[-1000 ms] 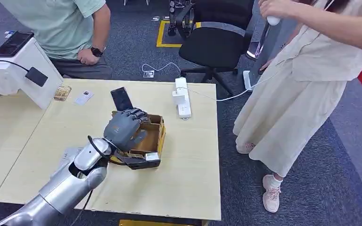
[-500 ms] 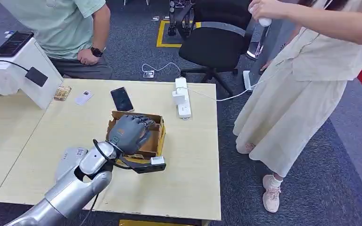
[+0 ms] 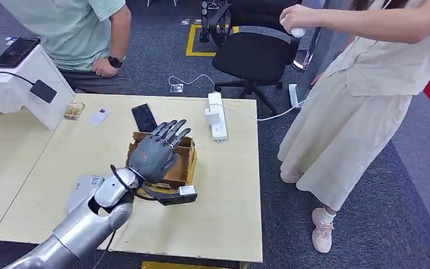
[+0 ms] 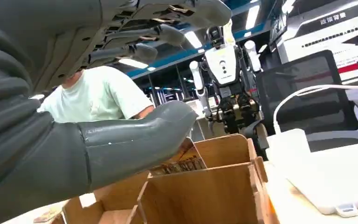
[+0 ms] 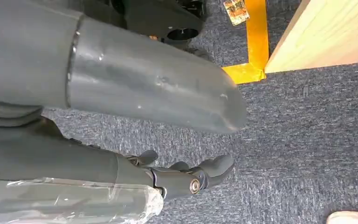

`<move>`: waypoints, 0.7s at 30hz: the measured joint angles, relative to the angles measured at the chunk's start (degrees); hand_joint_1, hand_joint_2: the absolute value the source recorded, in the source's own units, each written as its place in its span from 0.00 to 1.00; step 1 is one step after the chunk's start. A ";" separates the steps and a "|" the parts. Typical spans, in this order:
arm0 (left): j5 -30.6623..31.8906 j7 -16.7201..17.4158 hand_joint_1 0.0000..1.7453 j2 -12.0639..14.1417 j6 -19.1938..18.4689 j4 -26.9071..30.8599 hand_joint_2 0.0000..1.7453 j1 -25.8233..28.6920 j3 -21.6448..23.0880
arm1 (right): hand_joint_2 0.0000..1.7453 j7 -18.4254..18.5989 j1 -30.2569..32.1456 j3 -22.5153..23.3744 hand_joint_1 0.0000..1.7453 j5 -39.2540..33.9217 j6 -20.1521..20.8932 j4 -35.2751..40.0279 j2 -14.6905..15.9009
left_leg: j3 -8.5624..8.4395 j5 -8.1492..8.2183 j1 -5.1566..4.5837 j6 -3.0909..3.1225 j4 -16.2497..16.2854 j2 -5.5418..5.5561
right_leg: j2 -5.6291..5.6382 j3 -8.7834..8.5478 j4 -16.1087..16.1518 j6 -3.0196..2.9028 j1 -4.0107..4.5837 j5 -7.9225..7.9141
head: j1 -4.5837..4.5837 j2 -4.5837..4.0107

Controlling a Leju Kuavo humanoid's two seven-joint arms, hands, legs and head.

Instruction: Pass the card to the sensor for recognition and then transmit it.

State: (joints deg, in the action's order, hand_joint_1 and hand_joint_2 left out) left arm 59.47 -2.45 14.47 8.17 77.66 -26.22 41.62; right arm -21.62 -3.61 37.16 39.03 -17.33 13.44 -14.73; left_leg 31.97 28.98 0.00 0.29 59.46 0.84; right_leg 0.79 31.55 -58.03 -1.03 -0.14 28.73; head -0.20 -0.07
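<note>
While its fingers (image 3: 173, 130) are spread wide and hold nothing, the left hand (image 3: 152, 153) hovers over the cardboard box (image 3: 186, 162), palm down above the box's open compartments. In the left wrist view the thumb (image 4: 135, 140) juts out apart from the fingers, just above the box's dividers (image 4: 200, 186), with no card between them. The silver forearm (image 3: 84, 224) runs back from the box toward the table's near edge.

Beyond the box, toward the far edge of the table (image 3: 229, 213), a dark phone (image 3: 144, 117) lies flat just behind the box. Further along that far edge, away from the box, lie a small white card (image 3: 99, 116) and then a brownish tag (image 3: 74, 110), next to the white sensor stand (image 3: 25, 84) with its black pad (image 3: 43, 91). On the box's other side a white power strip (image 3: 217, 116) lies on the table, its cable trailing off the edge.

The right hand (image 5: 182, 177) hangs over the grey carpet beside the table leg, its fingers open and holding nothing.

A seated person (image 3: 84, 33) is behind the table; a standing person (image 3: 358, 101) is well to the side of it.
</note>
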 joint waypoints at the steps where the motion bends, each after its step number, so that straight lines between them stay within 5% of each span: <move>1: 0.35 0.00 0.00 -0.05 -0.15 -0.58 1.00 -0.35 0.00 | 0.00 0.04 -0.01 0.00 0.00 0.22 0.02 0.00 0.00 | 0.00 0.00 0.00 0.00 0.00 0.00 | 0.00 0.00 0.00 0.00 0.00 0.00 | 0.00 0.00; 21: 2.58 -0.04 0.00 -1.82 -0.79 -14.30 1.00 -5.24 1.53 | 0.00 1.05 0.04 -0.17 0.00 1.47 0.26 -0.11 0.00 | 0.00 0.00 0.00 0.00 0.00 -0.02 | 0.03 0.01 0.00 0.00 0.00 0.00 | 0.00 0.00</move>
State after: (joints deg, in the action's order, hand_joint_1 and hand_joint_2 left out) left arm 62.05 -2.49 12.65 7.39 63.36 -31.46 43.15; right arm -20.57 -3.56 36.98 40.50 -17.07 13.33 -14.73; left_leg 31.97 28.98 0.00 0.29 59.46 0.82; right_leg 0.82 31.56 -58.03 -1.03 -0.14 28.73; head -0.20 -0.07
